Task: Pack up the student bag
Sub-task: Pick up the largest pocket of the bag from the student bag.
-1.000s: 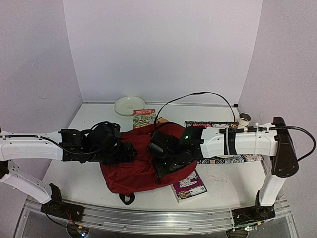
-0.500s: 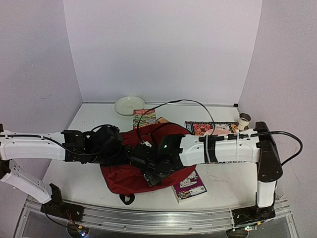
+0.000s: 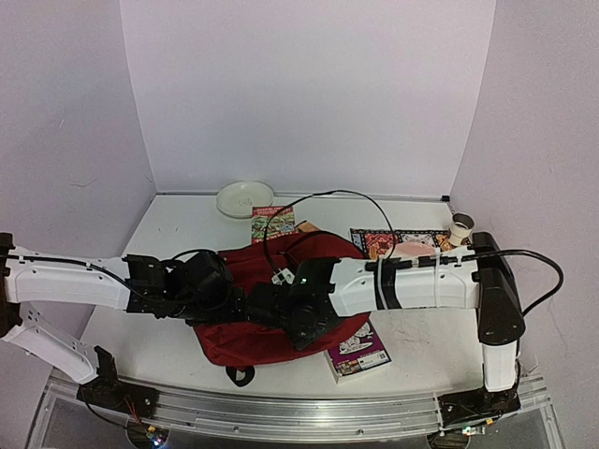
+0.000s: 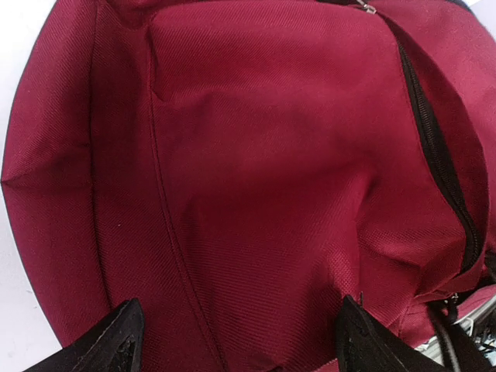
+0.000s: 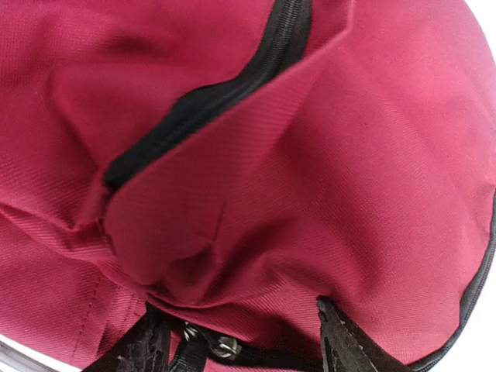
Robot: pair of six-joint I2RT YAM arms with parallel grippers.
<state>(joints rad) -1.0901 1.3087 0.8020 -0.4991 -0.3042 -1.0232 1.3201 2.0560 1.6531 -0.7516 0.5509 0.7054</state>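
The student bag [image 3: 245,342], dark red with a black zip, lies flat in the middle of the table. Both grippers meet low over its middle. My left gripper [image 3: 241,303] is open. In the left wrist view its fingertips [image 4: 110,349] stand wide apart just above the red fabric [image 4: 256,178], with the zip [image 4: 438,155] to the right. My right gripper [image 3: 271,304] is open too. In the right wrist view its fingers [image 5: 341,341] straddle a raised fold of fabric [image 5: 256,201], with a metal zip pull [image 5: 222,346] between them. The zip [image 5: 232,85] there gapes slightly.
A green book [image 3: 272,223] lies behind the bag and a purple book [image 3: 357,351] at its front right. A patterned mat [image 3: 398,241] lies under the right arm. A white plate [image 3: 244,198] is at the back and a paper cup [image 3: 461,224] at the right.
My right arm has swung left across the bag until its gripper is next to the left one. My left gripper has shifted slightly right and lower.
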